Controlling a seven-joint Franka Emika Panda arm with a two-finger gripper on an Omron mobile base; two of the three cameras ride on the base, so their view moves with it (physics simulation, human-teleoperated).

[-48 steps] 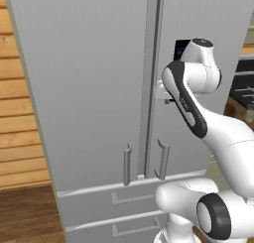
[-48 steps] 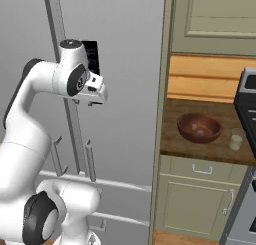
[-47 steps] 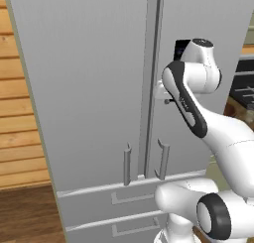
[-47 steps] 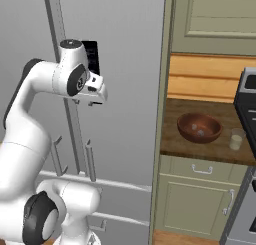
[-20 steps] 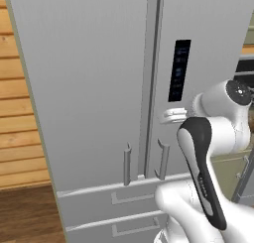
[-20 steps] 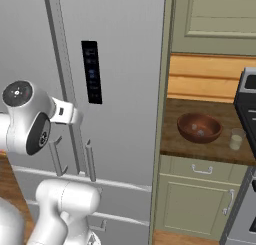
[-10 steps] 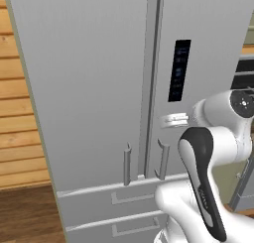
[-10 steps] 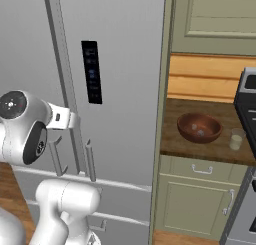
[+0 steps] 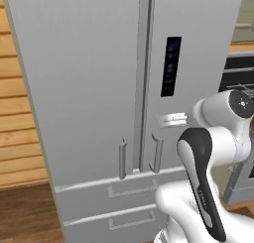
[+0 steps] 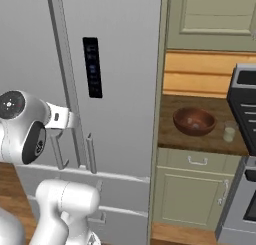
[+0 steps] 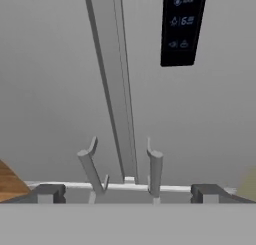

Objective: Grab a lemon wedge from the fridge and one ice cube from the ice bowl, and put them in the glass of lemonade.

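The grey fridge (image 9: 89, 88) stands with both doors shut, and the lemon wedge is hidden. My gripper (image 11: 129, 193) hangs in front of the door seam, just above the two bar handles (image 11: 154, 171), and touches nothing. Its dark fingertips (image 11: 50, 191) stand wide apart, open and empty. From the base, the gripper (image 9: 172, 120) sits below the black display panel (image 9: 171, 66). The brown ice bowl (image 10: 194, 121) rests on the counter right of the fridge. Beside it is the small pale glass of lemonade (image 10: 229, 133).
Two fridge drawers (image 9: 124, 190) lie below the doors. Beige cabinets (image 10: 192, 189) sit under the wooden counter (image 10: 170, 134). A stove (image 10: 245, 139) bounds the far right. A wood-panelled wall (image 9: 20, 138) runs left of the fridge.
The arm has swung down from in front of the display panel to just above the handles, holding nearly still in the last half second while the base backs away from the fridge. The gripper stays open.
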